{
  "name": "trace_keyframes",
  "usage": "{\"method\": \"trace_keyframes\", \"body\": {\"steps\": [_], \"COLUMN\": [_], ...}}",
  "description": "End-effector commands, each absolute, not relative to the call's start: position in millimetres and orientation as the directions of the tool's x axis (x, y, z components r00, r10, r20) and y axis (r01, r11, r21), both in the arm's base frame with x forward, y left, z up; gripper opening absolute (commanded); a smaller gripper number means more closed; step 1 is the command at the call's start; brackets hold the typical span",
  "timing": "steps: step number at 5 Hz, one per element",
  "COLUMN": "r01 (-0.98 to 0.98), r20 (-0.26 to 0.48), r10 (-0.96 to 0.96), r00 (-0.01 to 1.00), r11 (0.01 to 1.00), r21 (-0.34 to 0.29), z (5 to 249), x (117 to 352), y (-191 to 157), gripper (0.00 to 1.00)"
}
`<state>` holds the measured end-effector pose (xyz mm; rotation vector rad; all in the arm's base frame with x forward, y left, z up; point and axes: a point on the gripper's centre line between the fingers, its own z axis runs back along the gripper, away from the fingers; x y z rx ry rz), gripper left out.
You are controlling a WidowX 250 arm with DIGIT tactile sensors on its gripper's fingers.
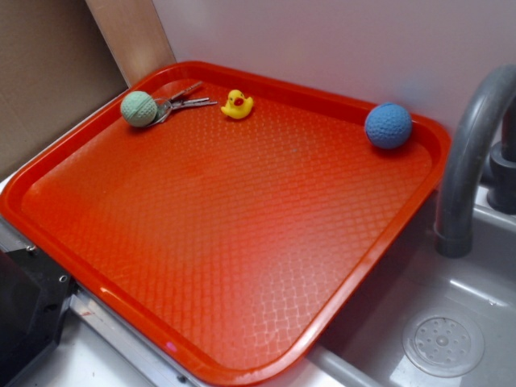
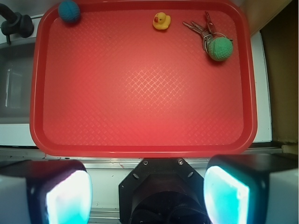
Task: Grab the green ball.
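Green ball (image 1: 139,108) touches keys (image 1: 184,100) near tray (image 1: 242,242) rim.

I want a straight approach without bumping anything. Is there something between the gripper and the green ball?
Nothing visible blocks it. In the wrist view the open gripper hangs off the tray's near edge, and only bare red tray lies before the green ball. The keys touch the ball's far side; the rubber duck sits apart.
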<state>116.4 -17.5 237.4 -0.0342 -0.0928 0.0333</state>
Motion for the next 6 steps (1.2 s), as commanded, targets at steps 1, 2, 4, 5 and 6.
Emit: {"method": "trace_keyframes", "body": {"steps": [1,2,4,5,6], "r01": [-0.032,-0.271,-0.305,-0.257,-0.206], "r20": [0.092,0.089,0.072,0.104,0.114], "r10": [0.035,0.267,0.305,0.256,0.206], "r00": [0.995,0.96,0.95,0.961,0.972], "r11": [0.999,0.962,0.952,0.966,0.978], "r21": [-0.036,0.031,-0.012,-0.005,-0.009], "z": [237.4,187.4,114.4,93.7,88.3], "x": [116.4,166.4,231.8,259.7,274.7], "y": [-17.5,24.8,72.5,90.2,86.3], "gripper": [1.0,1.0,1.0,1.0,1.0]}}
